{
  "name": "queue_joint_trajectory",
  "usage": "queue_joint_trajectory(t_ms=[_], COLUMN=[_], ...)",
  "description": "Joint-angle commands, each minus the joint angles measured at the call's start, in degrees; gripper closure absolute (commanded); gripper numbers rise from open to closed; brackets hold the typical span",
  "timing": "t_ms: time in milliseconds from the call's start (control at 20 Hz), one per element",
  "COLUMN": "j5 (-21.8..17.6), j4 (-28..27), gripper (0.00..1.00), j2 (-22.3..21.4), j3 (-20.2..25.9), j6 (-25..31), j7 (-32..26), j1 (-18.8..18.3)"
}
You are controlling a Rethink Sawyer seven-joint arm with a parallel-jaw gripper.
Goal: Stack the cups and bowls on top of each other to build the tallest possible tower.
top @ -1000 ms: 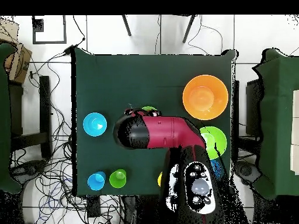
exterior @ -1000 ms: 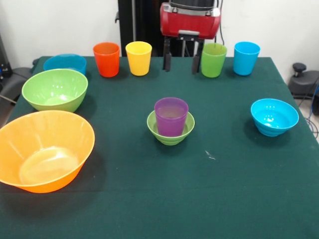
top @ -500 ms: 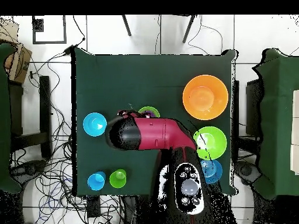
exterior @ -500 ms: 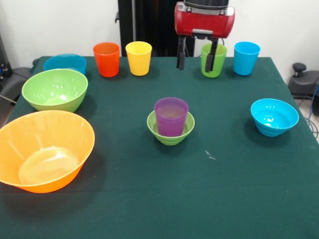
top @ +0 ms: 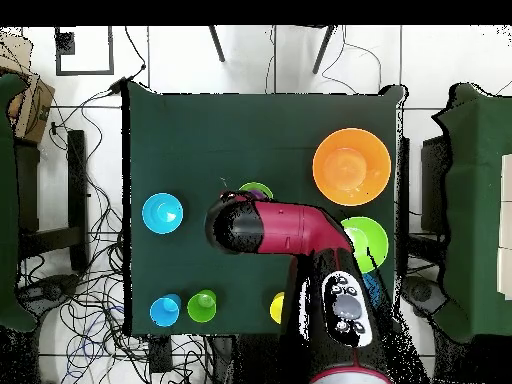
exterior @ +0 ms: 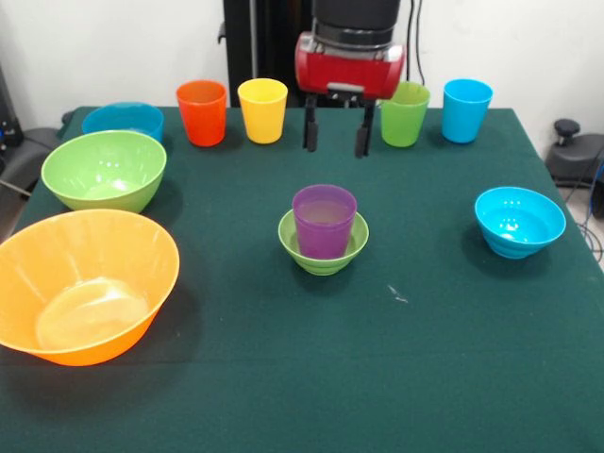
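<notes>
At the table's middle, a purple cup (exterior: 324,219) stands upright inside the small green bowl (exterior: 324,249); overhead, only that bowl's edge (top: 256,189) and part of the cup show past the arm. My gripper (exterior: 334,137) hangs open and empty above the cloth, behind this pair, between the yellow cup (exterior: 262,109) and the green cup (exterior: 406,113). In the same back row stand the orange cup (exterior: 202,111) and the light blue cup (exterior: 467,109). The small blue bowl (exterior: 519,220) sits alone at the right. Overhead, the red arm head (top: 240,222) hides the fingers.
Along the left side sit the large orange bowl (exterior: 85,283), the medium green bowl (exterior: 104,170) and, behind it, the medium blue bowl (exterior: 123,118). Dark green cloth (exterior: 377,377) covers the table. Cables lie on the floor (top: 90,300) around it.
In the front view, the gripper has swung left from in front of the green cup and come a little lower. It stays open. No cup or bowl has moved.
</notes>
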Motion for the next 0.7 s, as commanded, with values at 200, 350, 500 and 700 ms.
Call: queue_joint_trajectory(t_ms=[200, 350, 500, 700], j5=[0.8, 0.9, 1.3, 1.9], j4=[-1.8, -1.7, -0.8, -0.8], gripper=[0.0, 0.0, 0.0, 0.0], j2=[5.3, 5.5, 2.0, -1.8], j3=[4.0, 4.5, 3.0, 1.5], j6=[-2.0, -2.4, 1.3, 7.0], j7=[5.7, 5.3, 5.7, 6.1], j1=[0.4, -0.1, 1.1, 3.1])
